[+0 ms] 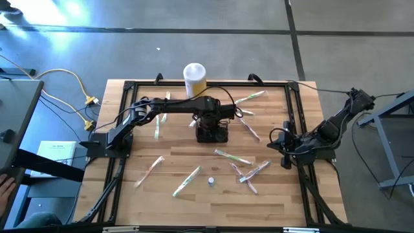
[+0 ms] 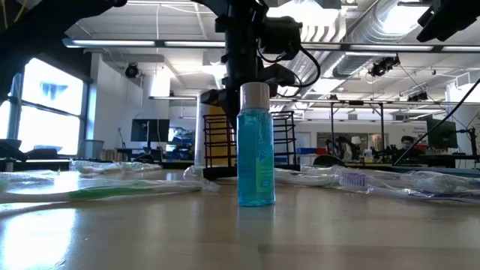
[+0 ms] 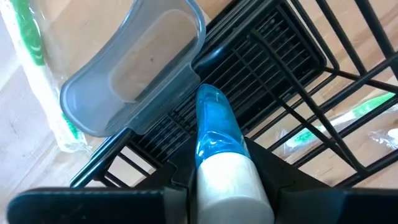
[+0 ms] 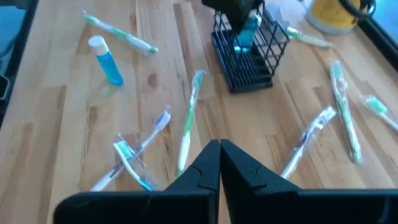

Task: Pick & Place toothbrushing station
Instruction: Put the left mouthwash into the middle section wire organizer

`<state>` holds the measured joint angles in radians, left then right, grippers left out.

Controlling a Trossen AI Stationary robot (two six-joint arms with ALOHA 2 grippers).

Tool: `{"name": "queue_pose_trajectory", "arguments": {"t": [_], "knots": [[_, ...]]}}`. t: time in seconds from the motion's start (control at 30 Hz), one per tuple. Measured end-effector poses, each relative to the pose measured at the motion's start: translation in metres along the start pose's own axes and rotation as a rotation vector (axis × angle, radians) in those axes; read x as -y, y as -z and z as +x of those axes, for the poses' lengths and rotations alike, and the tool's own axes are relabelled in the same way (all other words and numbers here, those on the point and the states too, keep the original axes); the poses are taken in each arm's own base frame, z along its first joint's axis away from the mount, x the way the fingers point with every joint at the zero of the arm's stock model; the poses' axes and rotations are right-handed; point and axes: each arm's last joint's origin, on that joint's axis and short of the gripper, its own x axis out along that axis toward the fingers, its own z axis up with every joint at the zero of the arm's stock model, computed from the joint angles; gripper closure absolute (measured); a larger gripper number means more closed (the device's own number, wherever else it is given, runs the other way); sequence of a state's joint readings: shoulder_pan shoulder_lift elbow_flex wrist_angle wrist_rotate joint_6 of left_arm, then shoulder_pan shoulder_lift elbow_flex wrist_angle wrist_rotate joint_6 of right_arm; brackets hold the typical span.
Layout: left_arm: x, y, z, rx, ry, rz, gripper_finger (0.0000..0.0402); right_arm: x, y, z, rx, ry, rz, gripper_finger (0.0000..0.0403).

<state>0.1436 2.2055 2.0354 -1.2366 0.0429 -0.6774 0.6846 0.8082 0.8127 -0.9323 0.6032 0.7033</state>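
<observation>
— wooden table (image 1: pixel 129 207) under the arms, was it? what lay at the left of it?

— yes, pale planks with a black frame round the edge. at the left the left arm's base sat by the table's edge, and wrapped toothbrushes (image 1: pixel 149 171) lay scattered near it, green and white in clear sleeves

— and the left gripper?

— left gripper (image 1: pixel 212 122) was reached out to the middle of the table, directly over the toothbrushing station (image 1: pixel 213 134), the small black wire basket. its fingers were clamped on a blue bottle with a white cap (image 3: pixel 219 149), held upright inside the basket's wire walls. a clear grey plastic cup (image 3: pixel 134 65) lay just beside the basket in the left wrist view

— anything behind the basket?

— yellow-and-white canister (image 1: pixel 195 79) stood just beyond it, near the table's far edge

— and toward the front?

— second blue bottle (image 1: pixel 211 182) stood upright near the front, apart from the basket, with more toothbrushes around it

— the right side?

— right gripper (image 4: pixel 219 155) waited at the table's right edge, fingers pressed together on nothing, well apart from the basket
</observation>
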Motion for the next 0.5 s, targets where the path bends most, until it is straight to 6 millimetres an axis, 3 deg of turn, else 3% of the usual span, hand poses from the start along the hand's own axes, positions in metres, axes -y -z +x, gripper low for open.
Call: {"name": "queue_pose_trajectory", "arguments": {"t": [0.33, 0.5], "knots": [[0.000, -0.002, -0.032, 0.033, -0.018, 0.024, 0.0320, -0.001, -0.001, 0.000, 0.006, -0.005, 0.013, 0.0399], [0.000, -0.004, -0.035, 0.047, -0.009, 0.047, 0.0320, -0.001, -0.001, 0.000, 0.014, -0.012, 0.021, 0.0399]]}}
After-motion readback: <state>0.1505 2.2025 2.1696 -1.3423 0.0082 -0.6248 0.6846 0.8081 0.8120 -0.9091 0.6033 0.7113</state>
